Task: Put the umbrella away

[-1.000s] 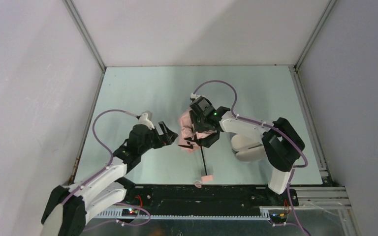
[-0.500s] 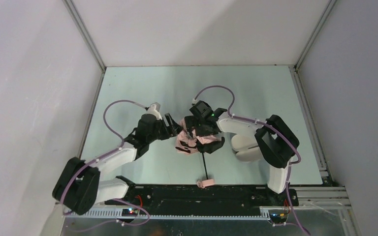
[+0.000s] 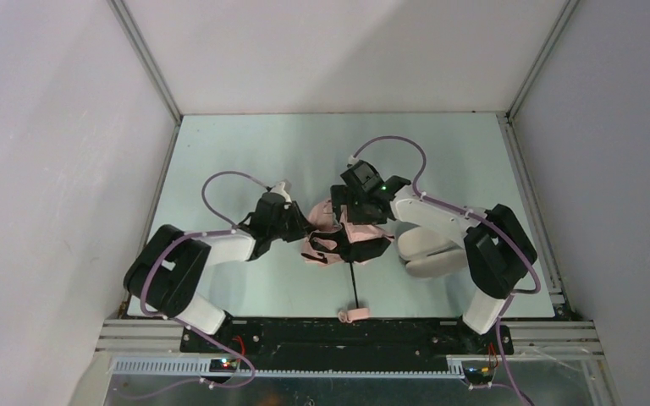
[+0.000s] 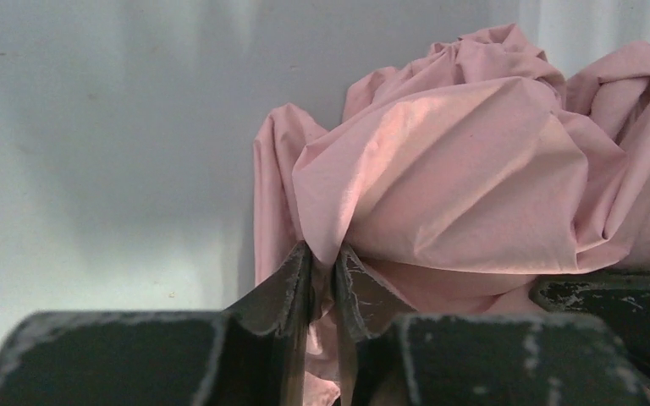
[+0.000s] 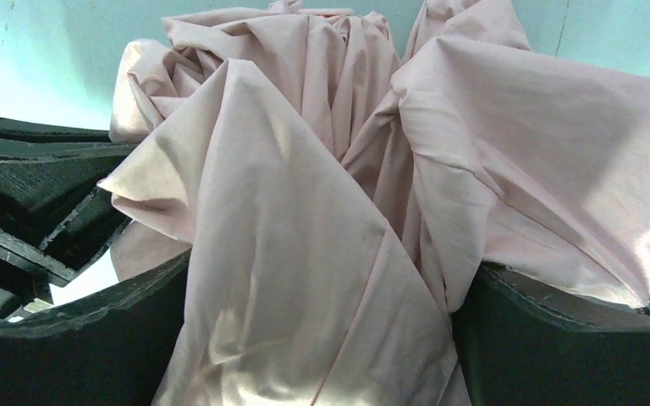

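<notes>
The umbrella (image 3: 323, 230) lies mid-table as a crumpled bundle of salmon-pink fabric. Its thin dark shaft (image 3: 353, 288) runs toward the near edge and ends in a small pink handle (image 3: 352, 315). My left gripper (image 3: 304, 227) reaches the bundle from the left. In the left wrist view it (image 4: 322, 250) is shut on a fold of the fabric (image 4: 457, 169). My right gripper (image 3: 352, 222) hangs over the bundle from the right. In the right wrist view it (image 5: 330, 283) stands open, and loose fabric (image 5: 305, 194) fills the wide space between its fingers.
The pale green table (image 3: 245, 152) is walled in by grey panels at the left, back and right. A black rail (image 3: 347, 335) runs along the near edge. The right arm's white links (image 3: 427, 249) lie just right of the umbrella.
My left arm swung right to the fabric and its jaws closed on a fold. My right gripper opened wide and shifted slightly toward the back right.
</notes>
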Available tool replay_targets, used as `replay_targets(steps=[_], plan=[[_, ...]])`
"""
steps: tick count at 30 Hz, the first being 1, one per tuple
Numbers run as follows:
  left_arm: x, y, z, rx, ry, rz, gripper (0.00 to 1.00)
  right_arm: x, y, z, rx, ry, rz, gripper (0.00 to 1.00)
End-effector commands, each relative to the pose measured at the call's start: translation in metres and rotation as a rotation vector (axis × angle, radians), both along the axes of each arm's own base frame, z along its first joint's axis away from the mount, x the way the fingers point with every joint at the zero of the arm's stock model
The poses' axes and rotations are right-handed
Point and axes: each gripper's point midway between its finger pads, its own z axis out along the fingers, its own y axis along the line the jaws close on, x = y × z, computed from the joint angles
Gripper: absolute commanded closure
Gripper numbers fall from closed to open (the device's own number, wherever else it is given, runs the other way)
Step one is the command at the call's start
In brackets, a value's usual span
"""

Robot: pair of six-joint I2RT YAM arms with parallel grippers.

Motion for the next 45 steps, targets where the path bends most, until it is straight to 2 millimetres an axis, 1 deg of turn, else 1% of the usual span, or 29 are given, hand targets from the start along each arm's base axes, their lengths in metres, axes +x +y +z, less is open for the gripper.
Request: replay_targets(steps=[1, 4, 5, 6, 9, 10, 13, 17, 19, 20, 21, 24, 25, 26, 27, 28, 30, 32, 33, 34, 35, 36, 37, 38, 39, 40, 41, 42, 45], plan=[[0.007, -0.022, 0.013, -0.011, -0.046, -0.057, 0.82, 0.008, 0.006, 0.004, 0.072, 0.026, -0.014, 0.01], [0.004, -0.037, 0.013, -0.008, -0.044, -0.080, 0.85, 0.004, 0.017, -0.023, 0.072, 0.081, -0.009, 0.01], [0.000, -0.043, 0.008, -0.005, -0.031, -0.095, 0.86, 0.003, 0.021, -0.028, 0.071, 0.085, -0.007, 0.01], [-0.003, -0.050, 0.008, -0.006, -0.027, -0.107, 0.88, 0.000, 0.023, -0.039, 0.060, 0.108, -0.013, 0.01], [-0.011, -0.059, -0.006, -0.008, 0.008, -0.121, 0.95, -0.005, 0.028, -0.060, 0.045, 0.148, -0.013, 0.00], [-0.016, -0.062, -0.010, -0.003, 0.017, -0.133, 0.98, -0.010, 0.029, -0.071, 0.020, 0.167, -0.006, 0.01], [-0.025, -0.062, -0.022, 0.024, 0.042, -0.135, 0.99, -0.022, 0.025, -0.094, -0.063, 0.207, 0.006, 0.00], [-0.029, -0.055, -0.030, 0.056, 0.045, -0.124, 0.99, -0.037, 0.024, -0.113, -0.114, 0.248, 0.038, 0.00], [-0.031, -0.047, -0.027, 0.085, 0.031, -0.114, 0.91, -0.036, 0.015, -0.118, -0.167, 0.231, 0.032, 0.01], [-0.032, -0.043, -0.020, 0.093, 0.021, -0.111, 0.87, -0.034, 0.012, -0.117, -0.183, 0.223, 0.027, 0.01], [-0.032, -0.037, -0.018, 0.118, 0.002, -0.100, 0.81, -0.032, 0.002, -0.118, -0.231, 0.207, 0.018, 0.00], [-0.033, -0.018, 0.009, 0.163, -0.054, -0.066, 0.68, -0.026, -0.014, -0.113, -0.337, 0.172, 0.009, 0.01], [-0.034, -0.013, 0.012, 0.180, -0.066, -0.058, 0.62, -0.027, -0.016, -0.114, -0.358, 0.170, 0.021, 0.01], [-0.036, -0.008, 0.022, 0.178, -0.082, -0.053, 0.58, -0.026, -0.017, -0.112, -0.378, 0.162, 0.025, 0.01], [-0.037, -0.004, 0.024, 0.186, -0.090, -0.048, 0.53, -0.028, -0.017, -0.113, -0.396, 0.161, 0.037, 0.01], [-0.039, 0.000, 0.031, 0.183, -0.099, -0.043, 0.50, -0.027, -0.017, -0.112, -0.408, 0.154, 0.042, 0.01], [-0.042, 0.005, 0.035, 0.181, -0.107, -0.030, 0.44, -0.029, -0.014, -0.114, -0.412, 0.159, 0.055, 0.01], [-0.043, 0.009, 0.032, 0.178, -0.097, -0.019, 0.39, -0.031, -0.008, -0.113, -0.386, 0.164, 0.068, 0.01], [-0.045, 0.011, 0.024, 0.179, -0.073, -0.022, 0.38, -0.031, -0.006, -0.112, -0.369, 0.168, 0.072, 0.01], [-0.043, 0.009, 0.022, 0.164, -0.068, -0.020, 0.38, -0.031, 0.004, -0.107, -0.315, 0.168, 0.084, 0.01], [-0.045, 0.007, 0.012, 0.161, -0.032, -0.033, 0.39, -0.031, 0.006, -0.105, -0.287, 0.175, 0.087, 0.00], [-0.042, 0.002, 0.011, 0.141, -0.033, -0.033, 0.39, -0.030, 0.018, -0.095, -0.221, 0.169, 0.098, 0.01], [-0.045, -0.002, 0.001, 0.131, 0.003, -0.056, 0.42, -0.030, 0.020, -0.092, -0.194, 0.172, 0.098, 0.01], [-0.044, -0.008, 0.002, 0.105, 0.002, -0.063, 0.43, -0.029, 0.028, -0.082, -0.145, 0.165, 0.106, 0.01], [-0.044, -0.010, -0.007, 0.110, 0.022, -0.064, 0.46, -0.027, 0.030, -0.075, -0.121, 0.160, 0.107, 0.01], [-0.041, -0.012, -0.008, 0.100, 0.020, -0.060, 0.49, -0.027, 0.035, -0.069, -0.095, 0.156, 0.113, 0.00], [-0.041, -0.012, -0.013, 0.108, 0.032, -0.057, 0.54, -0.028, 0.035, -0.066, -0.075, 0.165, 0.116, 0.00], [-0.038, -0.013, -0.014, 0.102, 0.026, -0.052, 0.58, -0.029, 0.040, -0.057, -0.032, 0.166, 0.125, 0.00], [-0.035, -0.016, -0.019, 0.094, 0.023, -0.056, 0.78, -0.032, 0.046, -0.046, 0.055, 0.172, 0.139, 0.01]])
